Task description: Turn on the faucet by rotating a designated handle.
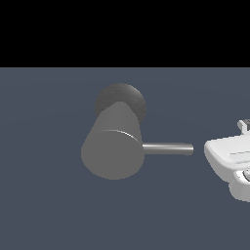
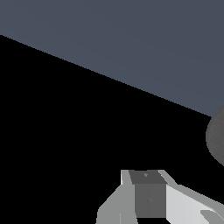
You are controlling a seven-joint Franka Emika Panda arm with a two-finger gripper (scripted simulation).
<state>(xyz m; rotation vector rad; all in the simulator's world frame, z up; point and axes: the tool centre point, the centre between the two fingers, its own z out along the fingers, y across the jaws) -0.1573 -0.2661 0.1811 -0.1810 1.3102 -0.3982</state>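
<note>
Grey on grey out there: the faucet (image 1: 113,146) sits near the middle of the exterior view, a thick matte cylinder with its flat round end face turned toward the camera. Behind it sits the darker round base (image 1: 122,100), peeking over the top of the body. The floor (image 1: 44,205) around it is a flat slate blue, with a black band above.

And there is the handle (image 1: 167,148), a thin shiny rod sticking straight out sideways from the cylinder toward the exterior view's right, lying level. Its free tip ends just short of the robot.

Coming in from the exterior view's right edge is the white robot gripper (image 1: 229,163), only partly in frame. It sits near the tip of the rod but apart from it, with a clear strip of floor between the two. Nothing is touching the rod.

Over on the wrist view, we get a close look at one finger (image 2: 146,194), a grey block flanked by pale housing, with a dark curved patch of the faucet (image 2: 216,138) cut off at the edge of the picture. How wide the jaws stand I cannot tell from either picture, and I see nothing held in them.
</note>
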